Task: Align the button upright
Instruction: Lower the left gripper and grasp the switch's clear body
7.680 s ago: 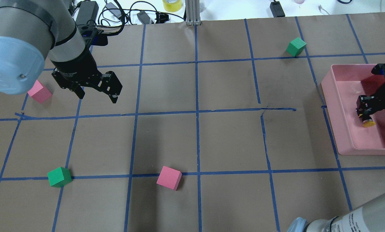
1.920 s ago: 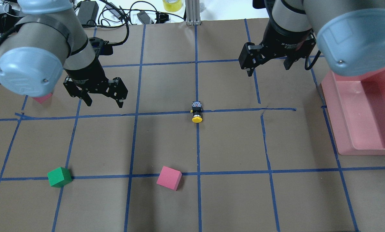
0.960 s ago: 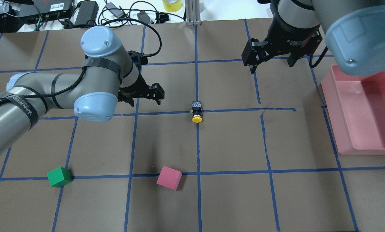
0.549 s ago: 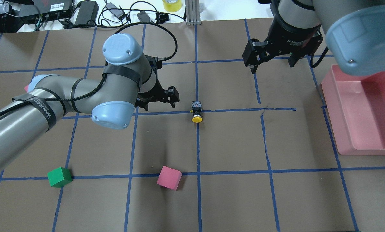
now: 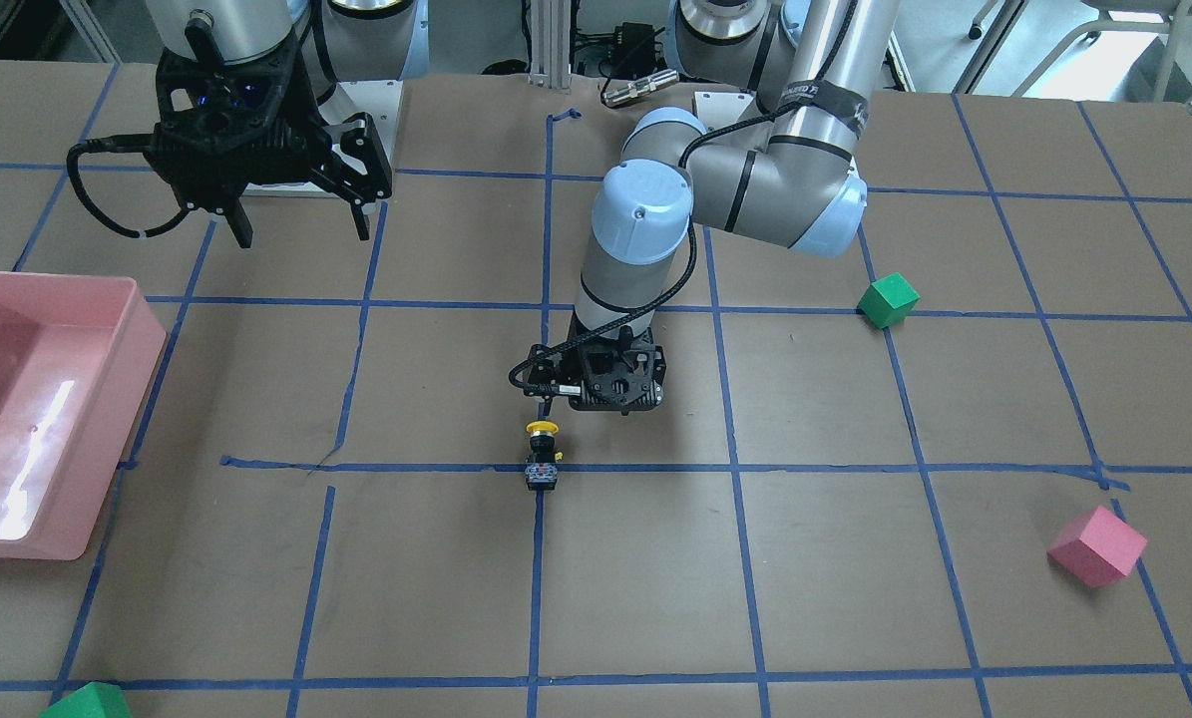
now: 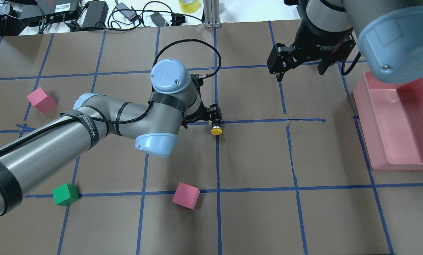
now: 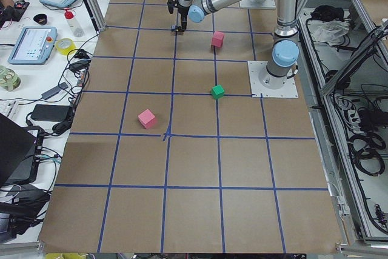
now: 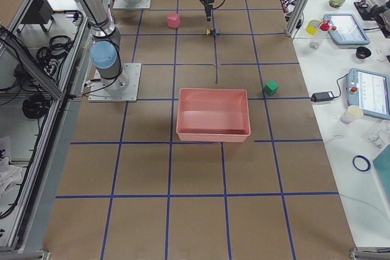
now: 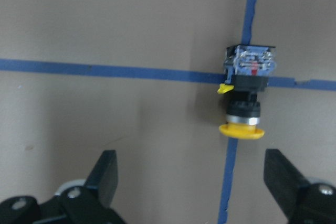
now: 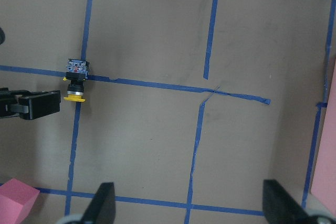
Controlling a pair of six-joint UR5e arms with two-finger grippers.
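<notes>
Push-button switch (image 9: 245, 95) is lying on its side on the worktop (image 9: 105, 19), across a blue tape line (image 9: 79, 68), so the left pincer (image 9: 191, 177), spread wide, is hovering just beside it, probably to grip its black body.

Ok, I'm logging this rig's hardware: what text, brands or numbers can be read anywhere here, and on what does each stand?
"WANHEED" (middle letters unsure): white print on the black strap around the left arm.
"2F Adaptive" (faint): white print on the black body above the right end effector.
Markings on the grey base of the tiny yellow-capped push-button: too blurred to read.
</notes>
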